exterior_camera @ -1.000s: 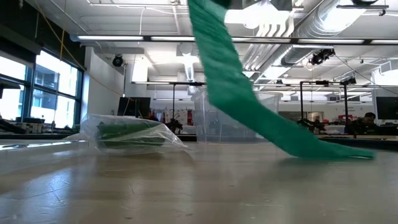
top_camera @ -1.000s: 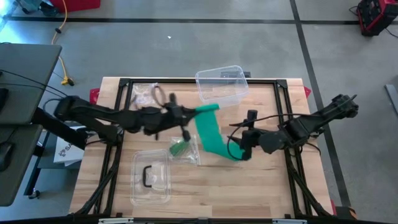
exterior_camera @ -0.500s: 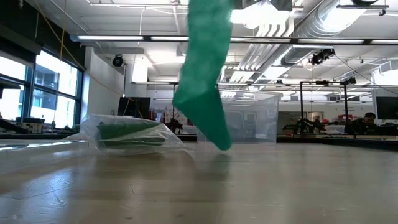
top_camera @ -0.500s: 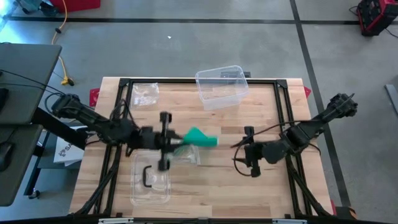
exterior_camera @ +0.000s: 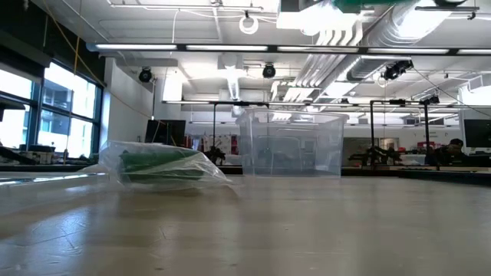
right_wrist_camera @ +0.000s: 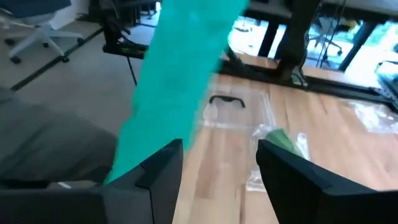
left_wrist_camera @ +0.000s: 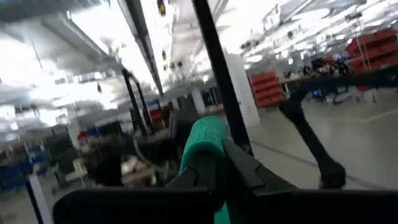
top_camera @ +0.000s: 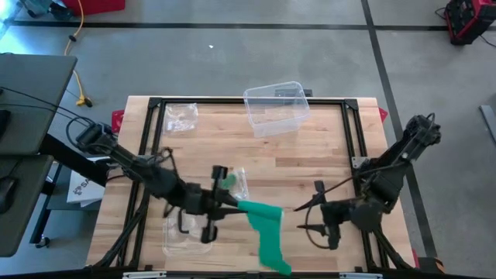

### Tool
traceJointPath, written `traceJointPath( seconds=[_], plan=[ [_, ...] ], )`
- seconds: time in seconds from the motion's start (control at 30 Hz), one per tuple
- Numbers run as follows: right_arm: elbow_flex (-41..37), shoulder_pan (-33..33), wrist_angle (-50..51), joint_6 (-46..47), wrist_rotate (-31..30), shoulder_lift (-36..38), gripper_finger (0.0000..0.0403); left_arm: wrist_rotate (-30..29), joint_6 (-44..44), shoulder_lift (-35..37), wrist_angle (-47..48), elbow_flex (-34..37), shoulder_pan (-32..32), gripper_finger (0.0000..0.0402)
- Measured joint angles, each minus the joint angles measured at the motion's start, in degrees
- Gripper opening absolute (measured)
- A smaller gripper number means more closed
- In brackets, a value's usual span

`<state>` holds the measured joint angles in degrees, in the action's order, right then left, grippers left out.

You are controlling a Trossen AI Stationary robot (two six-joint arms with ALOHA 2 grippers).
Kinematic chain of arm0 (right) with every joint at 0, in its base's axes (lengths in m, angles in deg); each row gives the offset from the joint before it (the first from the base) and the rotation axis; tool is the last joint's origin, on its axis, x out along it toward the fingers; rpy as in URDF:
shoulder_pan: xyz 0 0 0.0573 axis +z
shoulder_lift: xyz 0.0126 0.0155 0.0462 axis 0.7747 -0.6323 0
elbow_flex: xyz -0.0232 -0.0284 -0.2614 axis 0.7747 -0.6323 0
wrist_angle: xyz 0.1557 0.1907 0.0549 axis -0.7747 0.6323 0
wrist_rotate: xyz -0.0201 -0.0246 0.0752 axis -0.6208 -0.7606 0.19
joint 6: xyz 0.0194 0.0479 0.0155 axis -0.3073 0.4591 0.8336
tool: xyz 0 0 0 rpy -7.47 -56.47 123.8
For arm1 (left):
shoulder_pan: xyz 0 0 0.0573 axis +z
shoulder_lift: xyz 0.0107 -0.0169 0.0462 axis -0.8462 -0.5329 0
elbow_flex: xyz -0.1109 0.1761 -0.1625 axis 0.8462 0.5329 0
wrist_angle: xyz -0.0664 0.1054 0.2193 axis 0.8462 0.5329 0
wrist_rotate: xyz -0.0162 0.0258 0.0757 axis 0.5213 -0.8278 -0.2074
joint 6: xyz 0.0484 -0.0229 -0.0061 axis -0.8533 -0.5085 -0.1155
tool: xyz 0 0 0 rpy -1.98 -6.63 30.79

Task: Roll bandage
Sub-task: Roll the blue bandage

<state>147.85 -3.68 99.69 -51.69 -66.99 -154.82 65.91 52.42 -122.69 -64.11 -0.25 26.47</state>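
Firmly clamped left tool (top_camera: 236, 204) on bandage (top_camera: 267, 232)

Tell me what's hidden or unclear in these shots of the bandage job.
- Green bandage: its free end hangs just above the bottom edge of the high view; the low view shows none of it on the table.
- Left gripper: in its wrist view the dark fingers cover where they pinch the bandage.
- Clear bag: its green contents are blurred by plastic in the low view.

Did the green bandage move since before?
Yes. The green bandage went from beside the clear box toward the table's near edge, held by the left gripper.
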Motion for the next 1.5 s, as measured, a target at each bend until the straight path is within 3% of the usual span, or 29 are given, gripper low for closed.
traceJointPath(
  seconds=[0.37, 0.57, 0.77, 0.83, 0.97, 1.1, 1.37, 1.5],
  plan=[
    [-0.07, 5.84, -0.58, 20.36, 0.84, -14.94, 0.0199, -25.24, 3.14, -11.68, -1.99, 0.09, 0.90, 0.0003],
    [-0.09, 6.93, 5.07, 26.08, -2.56, -16.18, 0.0199, -24.84, -2.43, -9.22, -4.74, 0.03, 4.72, 0.0003],
    [-0.64, 5.33, 12.67, 27.54, -3.12, -15.18, 0.0199, -18.77, 5.47, -9.11, 0.12, 3.09, 10.62, 0.0003],
    [-3.34, 4.65, 12.14, 26.87, -5.47, -15.18, 0.0197, -19.54, 8.07, -9.20, 0.72, 5.39, 12.18, 0.0003],
    [-11.91, 3.20, 8.79, 29.09, -6.43, -15.01, 0.0184, -23.24, 13.99, -9.19, -0.05, 11.06, 15.08, 0.0003],
    [-18.19, 2.33, 2.09, 30.43, -3.17, -14.02, 0.0174, -24.62, 18.93, -9.18, -2.67, 15.46, 17.18, 0.0003],
    [-24.07, 2.50, -17.76, 32.57, -1.06, -14.09, 0.0172, -27.42, 27.43, -9.15, -3.08, 18.56, 16.74, 0.0003],
    [-26.79, 1.55, -17.56, 47.05, -5.48, -14.08, 0.0172, -29.05, 27.97, -9.15, -3.47, 18.56, 14.40, 0.0004]
  ],
)
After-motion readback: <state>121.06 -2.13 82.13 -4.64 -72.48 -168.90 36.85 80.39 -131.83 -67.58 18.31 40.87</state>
